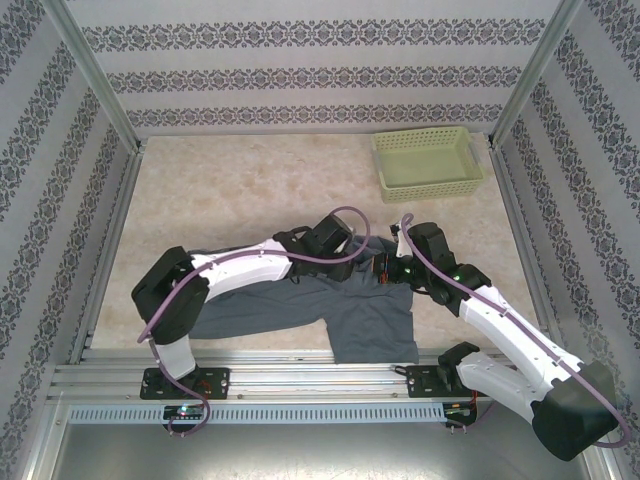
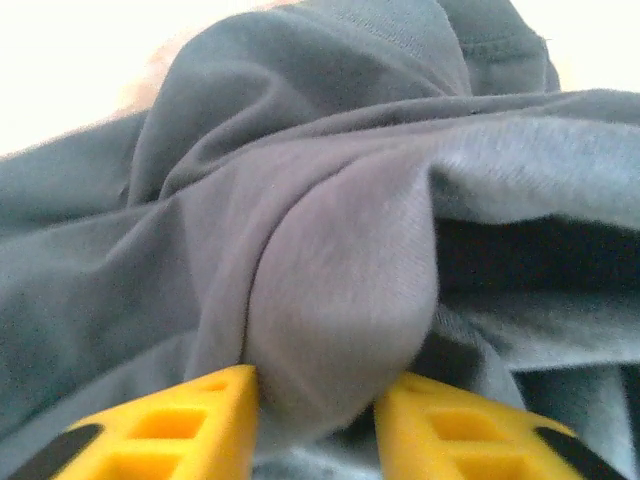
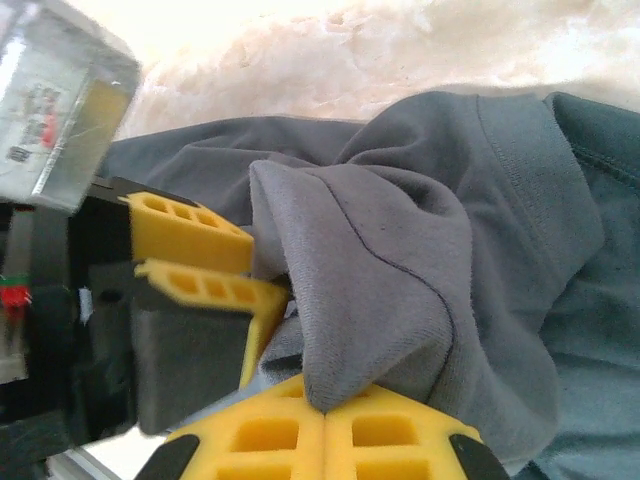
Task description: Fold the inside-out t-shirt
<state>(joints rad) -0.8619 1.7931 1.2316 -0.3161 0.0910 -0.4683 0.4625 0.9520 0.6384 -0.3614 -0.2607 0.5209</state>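
The left pincer (image 2: pixel 315 405) stands narrow, its yellow fingers on either side of a bunched ridge of the shirt (image 1: pixel 370 320) that fills the gap. The right pincer (image 3: pixel 325 425) is closed tight on a peak of the same cloth, just beside it. The shirt lies partly crumpled at the lower centre of the top view, on the tabletop (image 1: pixel 250 190) near its front edge. The step in hand looks like gathering and getting a hold rather than folding proper, since the cloth by the pincers is still bunched. The next move calls for two firm holds, then a lift and a draw apart to spread the cloth. Both arms reach inward, their wrists meeting low over the shirt's upper edge.
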